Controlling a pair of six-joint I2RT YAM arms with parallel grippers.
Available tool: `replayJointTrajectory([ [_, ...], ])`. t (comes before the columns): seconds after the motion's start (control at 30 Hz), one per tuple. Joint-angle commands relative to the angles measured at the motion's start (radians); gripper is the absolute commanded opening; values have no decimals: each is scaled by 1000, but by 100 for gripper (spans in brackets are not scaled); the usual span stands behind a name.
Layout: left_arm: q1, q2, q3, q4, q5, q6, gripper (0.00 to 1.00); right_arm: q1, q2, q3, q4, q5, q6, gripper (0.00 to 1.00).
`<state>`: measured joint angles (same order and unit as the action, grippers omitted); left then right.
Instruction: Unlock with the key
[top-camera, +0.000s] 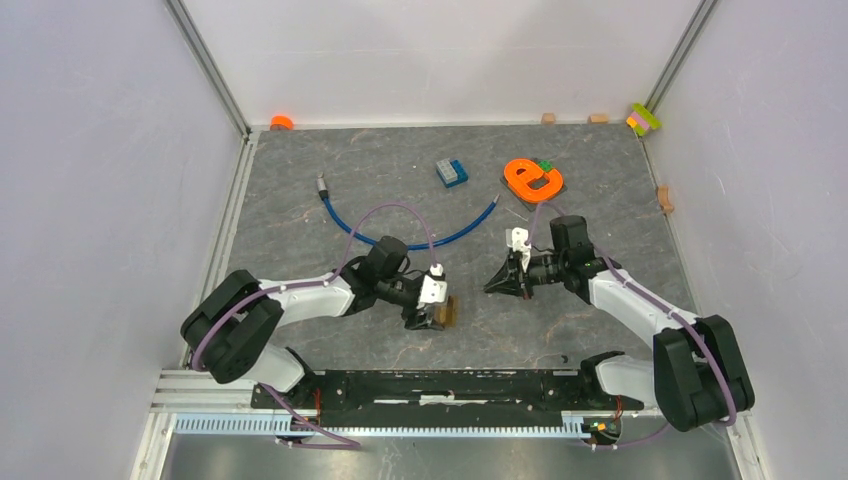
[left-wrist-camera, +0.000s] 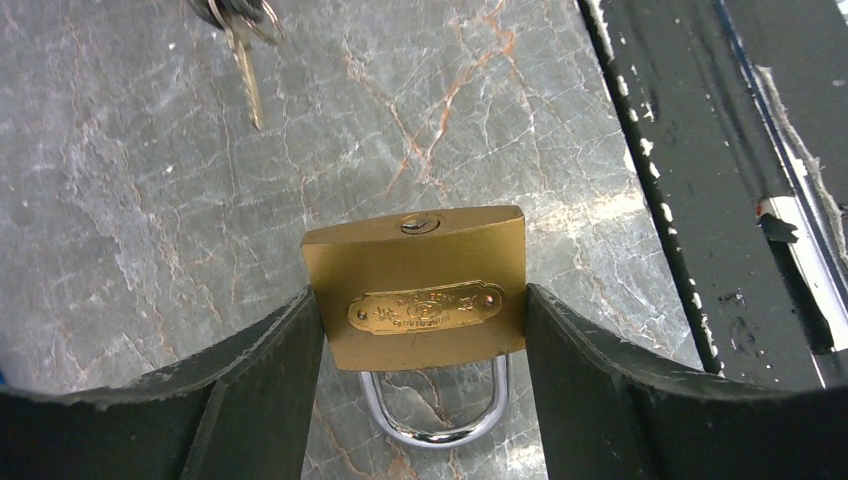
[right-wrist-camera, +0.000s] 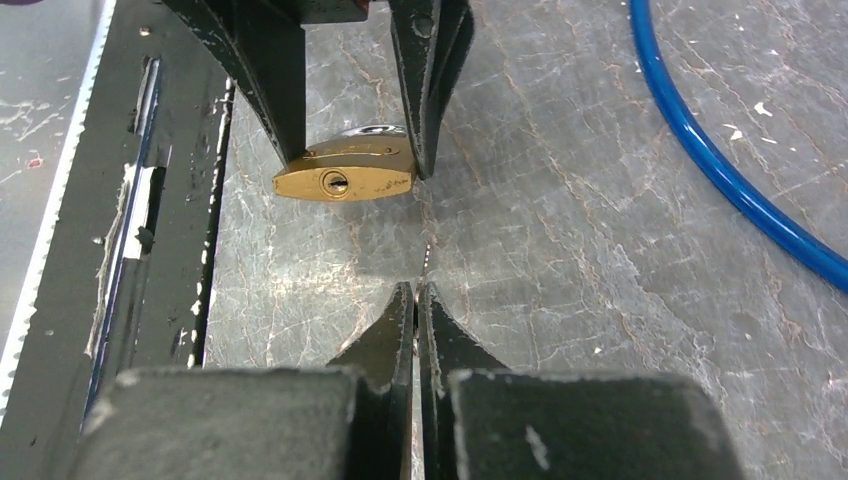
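Observation:
A brass padlock (top-camera: 447, 312) sits above the grey table near the front, and my left gripper (top-camera: 432, 312) is shut on its body. In the left wrist view the padlock (left-wrist-camera: 415, 285) is pinched at its sides, with the keyhole (left-wrist-camera: 419, 224) facing away and the steel shackle (left-wrist-camera: 435, 425) closed. My right gripper (top-camera: 497, 285) is shut on the key. The key's thin blade (right-wrist-camera: 427, 258) pokes edge-on from the gripper (right-wrist-camera: 416, 290) and stands short of the padlock (right-wrist-camera: 345, 175). The key (left-wrist-camera: 250, 85) also shows in the left wrist view, apart from the lock.
A blue cable (top-camera: 400, 235) (right-wrist-camera: 720, 170) curves across mid-table, behind the grippers. A blue block (top-camera: 452, 172) and an orange e-shaped piece (top-camera: 533, 180) lie farther back. The black base rail (top-camera: 440, 385) runs along the near edge, close to the padlock (left-wrist-camera: 700, 150).

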<state>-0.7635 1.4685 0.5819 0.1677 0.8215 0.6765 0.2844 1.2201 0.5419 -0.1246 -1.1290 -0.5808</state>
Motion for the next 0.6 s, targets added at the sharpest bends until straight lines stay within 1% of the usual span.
replayJointTrajectory([
  [0.0,13,-67,3,106,136,93,30,29,-29,56,-74,2,-112,0],
  [0.13,19,-76,-6,87,152,155,29,66,-40,62,-84,21,-127,0],
  [0.3,23,-77,-2,25,171,275,27,107,-49,70,-92,29,-138,0],
  [0.57,23,-74,10,12,161,304,25,124,-43,76,-107,16,-145,0],
])
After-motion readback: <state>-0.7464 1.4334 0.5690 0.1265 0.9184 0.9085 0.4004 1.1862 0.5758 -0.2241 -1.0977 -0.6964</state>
